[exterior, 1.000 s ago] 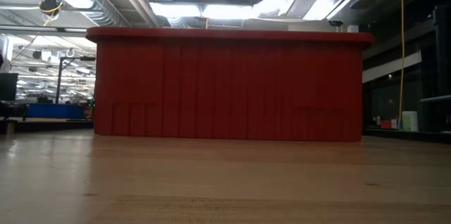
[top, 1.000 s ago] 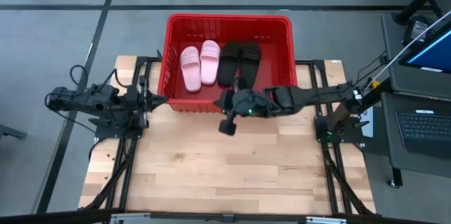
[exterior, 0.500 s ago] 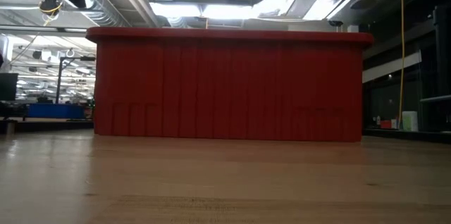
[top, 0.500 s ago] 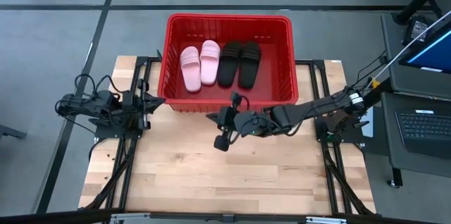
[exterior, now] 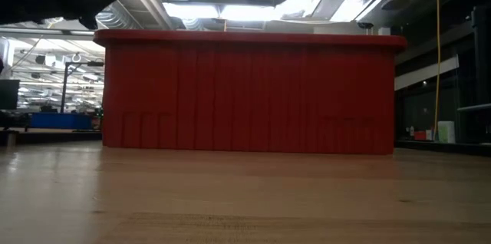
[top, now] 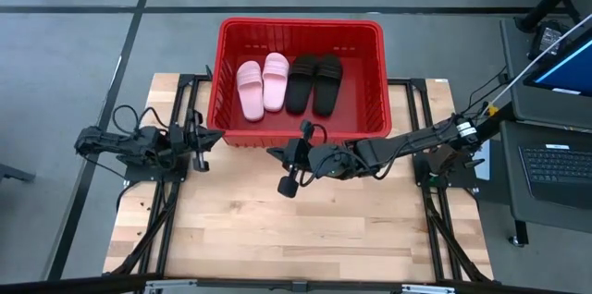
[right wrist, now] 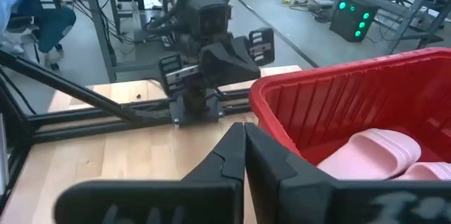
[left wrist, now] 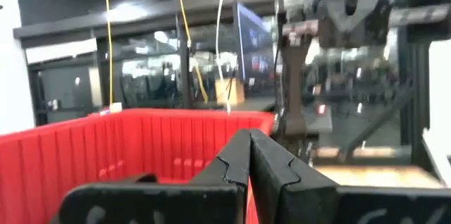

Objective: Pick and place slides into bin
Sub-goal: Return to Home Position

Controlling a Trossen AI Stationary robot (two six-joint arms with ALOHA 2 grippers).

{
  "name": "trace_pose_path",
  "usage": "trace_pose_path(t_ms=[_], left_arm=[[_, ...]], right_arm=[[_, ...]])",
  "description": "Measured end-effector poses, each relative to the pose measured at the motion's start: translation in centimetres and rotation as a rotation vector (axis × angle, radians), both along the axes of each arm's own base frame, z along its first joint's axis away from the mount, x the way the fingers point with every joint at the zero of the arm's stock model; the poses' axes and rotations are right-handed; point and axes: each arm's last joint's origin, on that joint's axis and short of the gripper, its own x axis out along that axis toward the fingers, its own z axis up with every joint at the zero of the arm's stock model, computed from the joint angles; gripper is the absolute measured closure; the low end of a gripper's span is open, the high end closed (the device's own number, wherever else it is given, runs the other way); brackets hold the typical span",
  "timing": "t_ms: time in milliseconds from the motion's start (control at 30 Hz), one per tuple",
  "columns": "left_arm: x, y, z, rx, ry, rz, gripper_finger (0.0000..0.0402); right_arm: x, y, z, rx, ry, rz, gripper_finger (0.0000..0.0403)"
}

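Observation:
The red bin (top: 301, 24) stands at the table's far edge; it also shows in the low view (exterior: 249, 94). Two pale pink slides (top: 261, 84) and two black slides (top: 313, 81) lie side by side on its floor, soles down. My right gripper (top: 274, 153) is shut and empty, above the table just near of the bin's front wall, pointing toward the table's left. Its wrist view (right wrist: 244, 127) shows a pink slide (right wrist: 373, 153) in the bin. My left gripper (top: 211, 137) is shut and empty by the bin's front left corner (left wrist: 249, 134).
Bare wooden tabletop (top: 296, 229) stretches from the bin to the near edge. Black frame rails (top: 166, 211) run along both sides of the table. A desk with a laptop (top: 555, 165) stands beyond the table's right edge.
My right gripper has drawn back from the bin's front wall toward the table's near edge and a little to the left, staying shut. A dark arm part has come further into the low view's top left. The slides have stayed where they were.

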Motion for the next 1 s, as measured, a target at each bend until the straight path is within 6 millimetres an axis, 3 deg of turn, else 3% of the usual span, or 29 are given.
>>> trace_pose_path(t_ms=[433, 533, 733, 1000], left_arm=[[0.1, 0.3, -0.4, -0.026, -0.034, 0.014, 0.04], [0.1, 0.3, -0.5, -0.027, -0.034, 0.013, 0.04], [0.1, 0.4, -0.5, -0.115, -0.054, -0.008, 0.04], [0.1, 0.4, -0.5, -0.133, -0.058, -0.014, 0.0399]], right_arm=[[0.1, 0.0, 0.3, -0.001, -0.029, 0.003, 0.0389], [-0.7, -0.6, 0.8, -0.022, 0.007, -0.003, 0.0389], [-3.5, -2.1, 1.5, -0.015, 0.03, -0.038, 0.0389], [-11.1, -3.9, -2.4, 0.035, -0.145, -0.065, 0.0389]])
